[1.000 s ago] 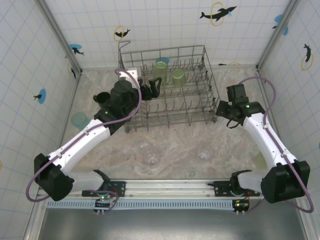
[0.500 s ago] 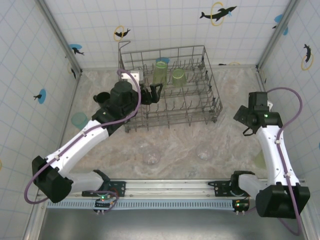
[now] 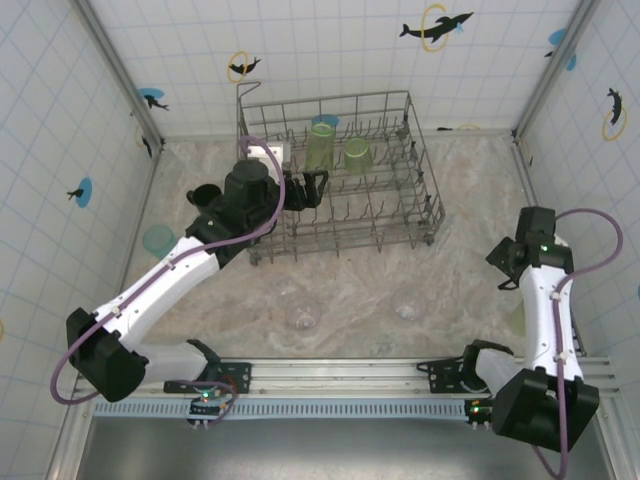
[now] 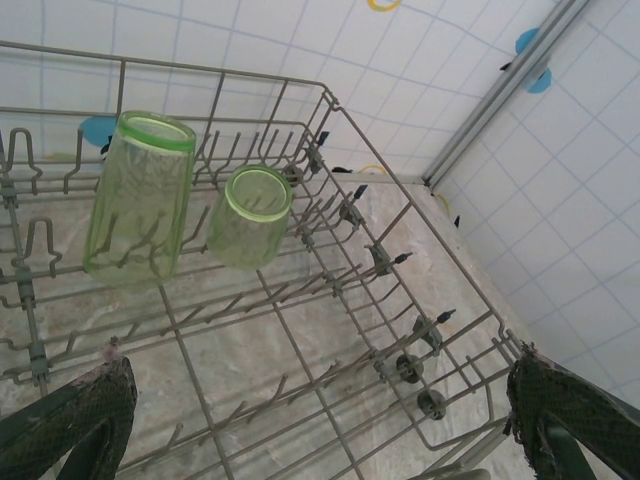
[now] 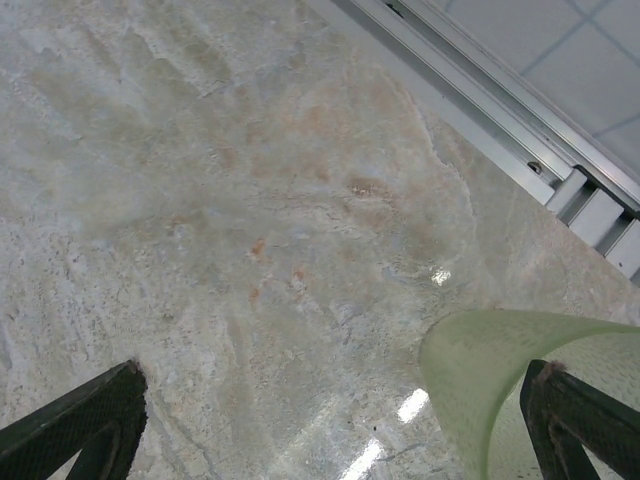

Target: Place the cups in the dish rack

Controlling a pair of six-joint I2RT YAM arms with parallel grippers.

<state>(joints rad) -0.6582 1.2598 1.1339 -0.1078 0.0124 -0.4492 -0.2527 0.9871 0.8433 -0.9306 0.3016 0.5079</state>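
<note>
The dish rack [image 3: 340, 175] is parked at the far middle of the table, not budged from a second ago. The big change is the right arm: it's been swung off the rack's right end and pulled back to the near right. The right gripper [image 5: 330, 385] is now held over bare table, fingers spread wide with nothing between them. The left gripper [image 3: 310, 188] has been nudged a bit further into the rack's left side, also spread wide and empty above the tines.

A taller green tumbler [image 4: 140, 200] and a shorter green tumbler [image 4: 250, 215] are leaned on the tines near the middle of the rack's far side. A third green tumbler [image 5: 500, 380] is seen just beside one right finger (contact can't be told).

Left out on the table, unmoved: a black mug [image 3: 203, 195] left of the rack, a teal cup [image 3: 157, 238] by the left wall, and two clear cups [image 3: 303, 315] [image 3: 405, 310] near the middle.
</note>
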